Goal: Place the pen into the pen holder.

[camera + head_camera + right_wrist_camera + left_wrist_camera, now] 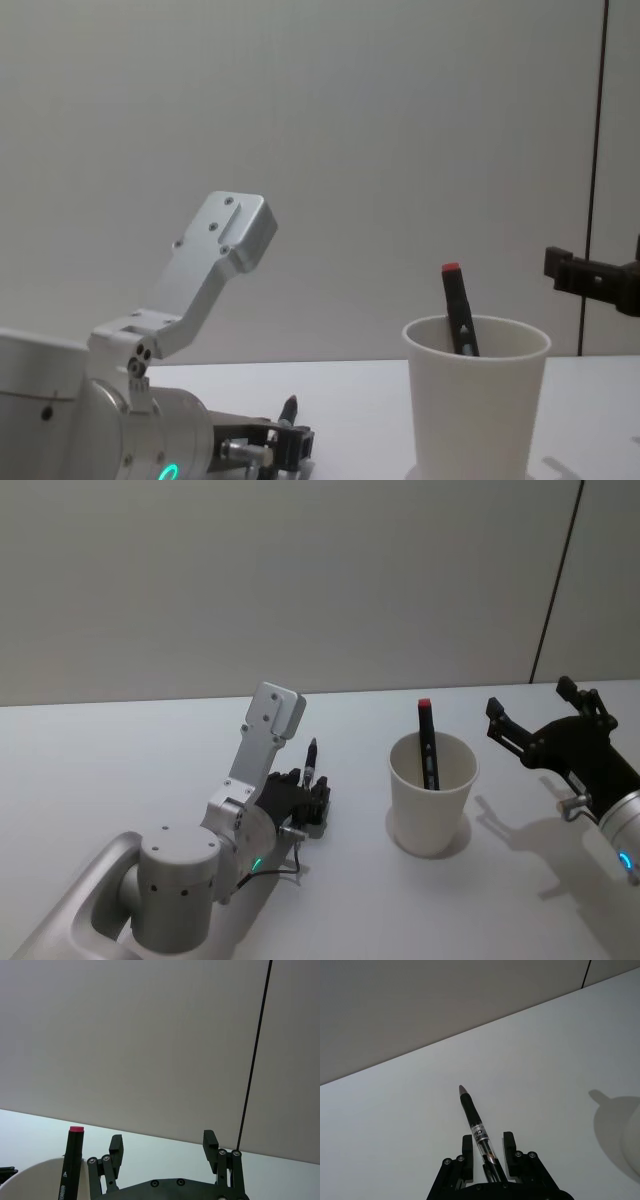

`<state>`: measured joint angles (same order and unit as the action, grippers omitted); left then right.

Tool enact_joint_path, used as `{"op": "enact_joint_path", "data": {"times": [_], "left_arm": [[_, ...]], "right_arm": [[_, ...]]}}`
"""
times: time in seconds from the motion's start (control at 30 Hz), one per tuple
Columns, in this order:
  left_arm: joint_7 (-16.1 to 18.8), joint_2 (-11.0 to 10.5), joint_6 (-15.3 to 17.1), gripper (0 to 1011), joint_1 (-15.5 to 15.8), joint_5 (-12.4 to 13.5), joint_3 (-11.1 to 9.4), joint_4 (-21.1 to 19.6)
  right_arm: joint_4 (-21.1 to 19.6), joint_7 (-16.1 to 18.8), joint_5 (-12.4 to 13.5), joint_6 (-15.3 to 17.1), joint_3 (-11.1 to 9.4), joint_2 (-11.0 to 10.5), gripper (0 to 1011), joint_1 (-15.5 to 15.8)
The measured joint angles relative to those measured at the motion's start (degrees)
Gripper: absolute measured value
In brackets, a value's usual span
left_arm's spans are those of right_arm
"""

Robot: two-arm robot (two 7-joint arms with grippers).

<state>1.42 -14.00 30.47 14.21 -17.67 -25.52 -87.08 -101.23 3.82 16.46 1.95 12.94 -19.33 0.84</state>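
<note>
Left hand around pen, pen holder to its right

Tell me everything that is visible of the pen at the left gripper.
The pen is slim, with a black barrel, a clear section bearing a white label, and a greyish tip. It looks like plastic. Its rear end is between the left gripper's open fingers; the tip points away and the pen lies on the white table, left of the pen holder.
</note>
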Motion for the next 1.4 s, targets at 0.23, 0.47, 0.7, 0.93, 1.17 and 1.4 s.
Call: {"op": "enact_joint_path", "data": {"times": [0.23, 0.47, 0.7, 0.93, 1.17, 1.4], "left_arm": [[0.0, 0.0, 0.0, 329, 0.0, 0.0, 0.0, 0.0], [0.0, 0.0, 0.0, 275, 0.0, 0.0, 0.0, 0.0], [0.0, 0.0, 0.0, 240, 0.0, 0.0, 0.0, 0.0], [0.0, -0.01, 0.0, 193, 0.0, 0.0, 0.0, 0.0], [0.0, 0.0, 0.0, 154, 0.0, 0.0, 0.0, 0.0], [0.0, 0.0, 0.0, 141, 0.0, 0.0, 0.0, 0.0]], "right_arm": [[0.0, 0.0, 0.0, 0.0, 0.0, 0.0, 1001, 0.0], [0.0, 0.0, 0.0, 0.0, 0.0, 0.0, 1001, 0.0], [0.0, 0.0, 0.0, 0.0, 0.0, 0.0, 1001, 0.0], [0.0, 0.0, 0.0, 0.0, 0.0, 0.0, 1001, 0.0], [0.0, 0.0, 0.0, 0.0, 0.0, 0.0, 1001, 0.0], [0.0, 0.0, 0.0, 0.0, 0.0, 0.0, 1001, 0.0]]}}
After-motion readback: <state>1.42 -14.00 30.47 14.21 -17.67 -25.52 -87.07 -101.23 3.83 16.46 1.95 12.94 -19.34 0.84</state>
